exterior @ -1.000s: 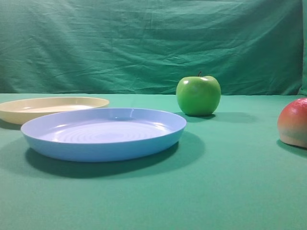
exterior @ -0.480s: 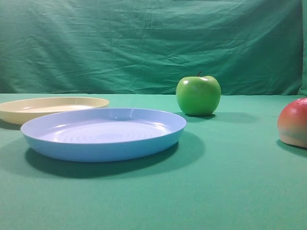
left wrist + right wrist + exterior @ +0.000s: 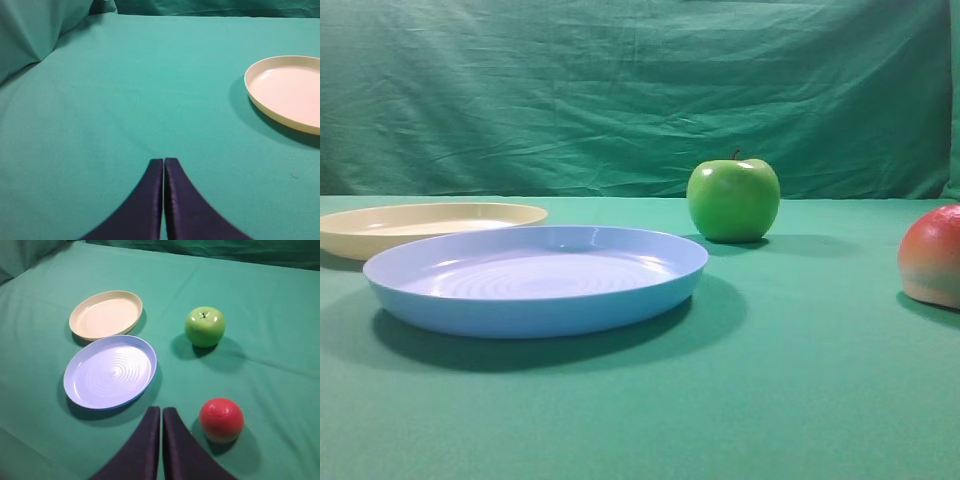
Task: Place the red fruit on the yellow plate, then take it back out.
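Observation:
The red fruit (image 3: 932,255) rests on the green cloth at the right edge of the exterior view, red on top and pale at its base. From the right wrist camera the red fruit (image 3: 221,419) lies just right of my right gripper (image 3: 161,409), which is shut and holds nothing. The yellow plate (image 3: 428,225) sits far left with nothing on it; in the right wrist view the yellow plate (image 3: 106,314) is at the upper left. My left gripper (image 3: 164,160) is shut over bare cloth, with the yellow plate (image 3: 287,91) to its right. Neither gripper appears in the exterior view.
A larger light blue plate (image 3: 535,279) stands in front of the yellow one, and the blue plate (image 3: 111,371) lies just ahead-left of my right gripper. A glossy green apple (image 3: 733,199) sits behind, centre-right. A green cloth backdrop hangs at the back.

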You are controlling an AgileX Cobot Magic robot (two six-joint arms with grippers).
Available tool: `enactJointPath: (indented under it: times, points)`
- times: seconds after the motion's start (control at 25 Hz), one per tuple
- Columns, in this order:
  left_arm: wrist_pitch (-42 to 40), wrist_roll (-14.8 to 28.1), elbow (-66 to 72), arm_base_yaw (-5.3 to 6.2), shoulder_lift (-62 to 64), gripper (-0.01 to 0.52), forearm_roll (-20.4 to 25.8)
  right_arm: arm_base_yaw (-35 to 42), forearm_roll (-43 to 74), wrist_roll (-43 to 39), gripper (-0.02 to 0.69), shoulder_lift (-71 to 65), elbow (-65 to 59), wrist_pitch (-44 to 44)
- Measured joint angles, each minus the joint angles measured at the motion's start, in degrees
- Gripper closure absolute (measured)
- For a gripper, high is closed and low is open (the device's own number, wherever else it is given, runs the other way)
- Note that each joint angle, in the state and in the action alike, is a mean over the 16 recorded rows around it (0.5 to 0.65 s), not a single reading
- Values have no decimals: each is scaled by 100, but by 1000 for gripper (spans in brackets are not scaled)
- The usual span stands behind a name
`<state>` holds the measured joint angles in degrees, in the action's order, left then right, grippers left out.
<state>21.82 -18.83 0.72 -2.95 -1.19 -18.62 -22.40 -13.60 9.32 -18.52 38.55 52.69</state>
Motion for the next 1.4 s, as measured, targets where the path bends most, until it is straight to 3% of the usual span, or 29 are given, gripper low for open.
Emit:
enactJointPath:
  times: [0.48, 0.96, 1.4]
  points:
    - [0, 0, 0, 0, 0, 514, 0, 655, 439, 5, 665, 582, -494, -782]
    - [0, 0, 0, 0, 0, 514, 0, 2115, 508, 5, 665, 1685, -2647, -2460]
    - [0, 0, 0, 0, 0, 514, 0, 2560, 511, 56, 665, 1913, -3917, -3159]
